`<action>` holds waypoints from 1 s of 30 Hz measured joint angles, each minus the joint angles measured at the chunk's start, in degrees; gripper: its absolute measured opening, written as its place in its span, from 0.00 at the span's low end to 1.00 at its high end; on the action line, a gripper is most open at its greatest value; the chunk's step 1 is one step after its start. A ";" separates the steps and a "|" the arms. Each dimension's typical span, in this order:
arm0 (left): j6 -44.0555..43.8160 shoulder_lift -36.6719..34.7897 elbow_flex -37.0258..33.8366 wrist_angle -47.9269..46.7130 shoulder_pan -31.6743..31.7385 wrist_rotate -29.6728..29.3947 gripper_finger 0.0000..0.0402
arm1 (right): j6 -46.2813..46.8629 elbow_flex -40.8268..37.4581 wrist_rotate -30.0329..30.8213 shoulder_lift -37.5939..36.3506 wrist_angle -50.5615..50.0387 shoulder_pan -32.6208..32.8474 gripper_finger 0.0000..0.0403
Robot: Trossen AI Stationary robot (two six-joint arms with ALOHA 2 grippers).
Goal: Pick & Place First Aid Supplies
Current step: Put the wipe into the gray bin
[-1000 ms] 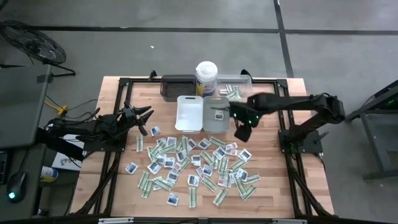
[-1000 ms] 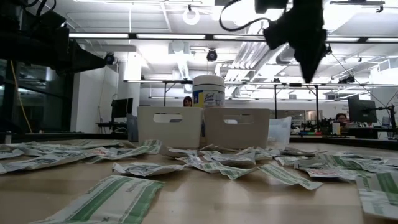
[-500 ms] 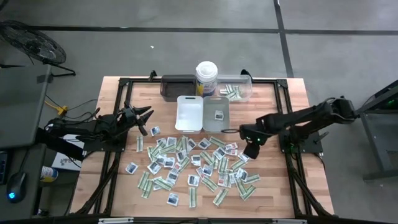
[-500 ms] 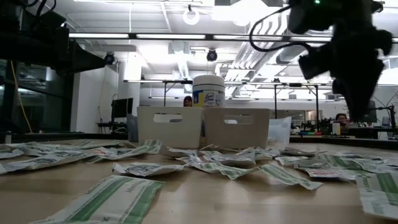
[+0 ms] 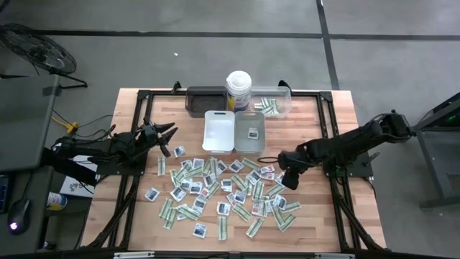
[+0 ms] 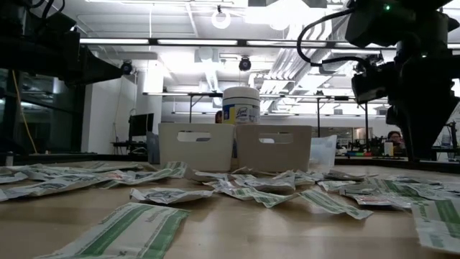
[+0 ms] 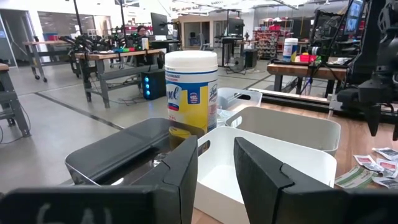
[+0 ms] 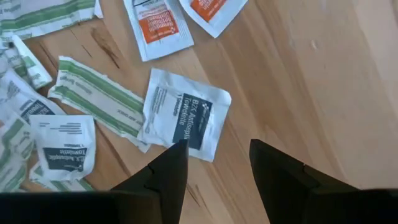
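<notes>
The first aid supplies (image 5: 223, 191) lie scattered flat on the wooden table: white sachets and pale-green-and-white strips. My right gripper (image 5: 282, 180) hangs open over the pile's right edge, pointing down. In its wrist view it (image 8: 214, 168) stands just above a white sachet with a dark blue mark (image 8: 185, 115), touching nothing. A green-striped strip (image 8: 99, 99) lies partly under that sachet. One sachet (image 5: 253, 133) lies in the grey tray (image 5: 249, 124). My left gripper (image 5: 171, 138) waits open at the table's left side.
Along the far edge stand a dark tray (image 5: 205, 99), a white canister (image 5: 238, 90) and a clear tray (image 5: 282, 102) holding strips; a white tray stands beside the grey one. Orange-marked sachets (image 8: 158, 25) lie near my right gripper. Bare wood (image 8: 323, 74) lies toward the table's right edge.
My right gripper has swung from beside the grey tray toward the table's near and right side and come down over the pile's right edge. The packets on the table and my left arm have kept still.
</notes>
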 joint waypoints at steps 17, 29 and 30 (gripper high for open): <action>-0.02 0.00 0.02 -0.01 -0.01 -0.02 0.25 | 1.64 1.51 1.78 10.01 4.70 1.78 0.41; 0.00 -0.01 0.02 -0.01 -0.01 -0.02 0.25 | 5.38 2.12 5.21 14.43 3.45 2.48 0.37; 0.00 0.01 0.02 -0.01 0.01 -0.02 0.25 | 5.74 2.12 5.24 14.43 3.37 2.46 0.35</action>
